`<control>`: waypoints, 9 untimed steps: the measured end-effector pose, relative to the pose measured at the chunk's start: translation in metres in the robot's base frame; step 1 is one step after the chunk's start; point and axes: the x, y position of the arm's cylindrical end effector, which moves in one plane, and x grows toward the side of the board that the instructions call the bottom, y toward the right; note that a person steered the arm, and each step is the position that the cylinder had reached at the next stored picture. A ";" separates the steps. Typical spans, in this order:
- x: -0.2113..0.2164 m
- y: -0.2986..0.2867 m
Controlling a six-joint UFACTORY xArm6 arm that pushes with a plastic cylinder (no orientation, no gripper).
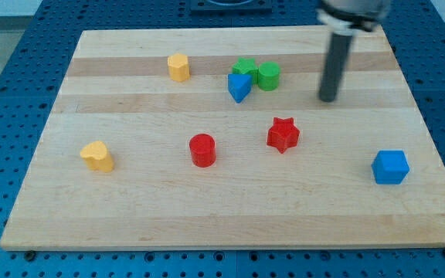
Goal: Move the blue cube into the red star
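So, taking the red star [283, 133] as the anchor: way off to the view's left of it sits a yellow heart-ish block [97, 156], then a yellow block [178, 67] up-left, and a red cylinder [202, 150] just left. A blue triangle [239, 87] and two green blocks [258, 73] huddle above it. My tip [328, 99] hovers up-right of the star, touching nothing; there's no gripper here, just a rod. The blue cube [390, 167] waits well apart, down-right on the surface [130, 208], so I'd guess the tip needs to swing around behind it.

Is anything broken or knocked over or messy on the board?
Nothing stands out. All blocks sit flat on the wooden board, none damaged. The blue cube is apart from the red star, and my tip touches no block. Three blocks huddle near the view's top.
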 end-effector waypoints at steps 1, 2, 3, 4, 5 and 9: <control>0.063 0.064; 0.110 0.070; 0.133 0.070; 0.146 0.061; 0.148 0.023; 0.046 -0.083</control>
